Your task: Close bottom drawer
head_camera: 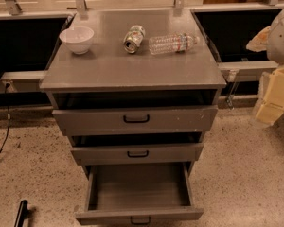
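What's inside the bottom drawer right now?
The bottom drawer is pulled out; the inside that shows is plain grey with nothing in it. Its rearmost part is covered by the middle drawer. The gripper hangs at the right edge, away from the drawer.

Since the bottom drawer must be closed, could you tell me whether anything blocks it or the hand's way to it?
Nothing visible does. The bottom drawer stands pulled out with nothing visible inside it. The hand hangs at the picture's right edge, beside the cabinet, with only floor between it and the drawer.
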You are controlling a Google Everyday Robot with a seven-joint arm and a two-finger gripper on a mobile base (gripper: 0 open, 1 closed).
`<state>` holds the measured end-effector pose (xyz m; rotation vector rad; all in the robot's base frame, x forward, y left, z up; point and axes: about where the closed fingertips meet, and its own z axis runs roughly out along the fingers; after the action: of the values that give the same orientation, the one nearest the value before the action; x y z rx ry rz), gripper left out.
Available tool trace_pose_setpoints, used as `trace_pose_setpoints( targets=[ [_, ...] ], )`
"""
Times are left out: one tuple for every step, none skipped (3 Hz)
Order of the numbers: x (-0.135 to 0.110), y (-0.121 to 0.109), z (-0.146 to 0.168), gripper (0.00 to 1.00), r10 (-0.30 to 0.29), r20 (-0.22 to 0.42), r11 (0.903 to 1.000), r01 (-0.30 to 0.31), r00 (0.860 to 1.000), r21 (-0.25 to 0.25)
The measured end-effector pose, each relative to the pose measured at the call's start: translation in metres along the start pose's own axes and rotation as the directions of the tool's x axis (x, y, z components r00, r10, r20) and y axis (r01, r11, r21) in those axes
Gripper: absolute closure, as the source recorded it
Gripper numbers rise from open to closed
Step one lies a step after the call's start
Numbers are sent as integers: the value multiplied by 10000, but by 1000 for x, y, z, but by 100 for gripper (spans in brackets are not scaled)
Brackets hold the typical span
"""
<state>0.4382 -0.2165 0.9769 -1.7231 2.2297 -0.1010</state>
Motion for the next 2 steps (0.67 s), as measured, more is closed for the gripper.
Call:
trace_pose_setpoints(
  targets=[
    [0,0,0,0,-81,88,10000,81,9999,27],
    [15,2,28,0,242,747,9997,-235,9969,-103]
  ],
)
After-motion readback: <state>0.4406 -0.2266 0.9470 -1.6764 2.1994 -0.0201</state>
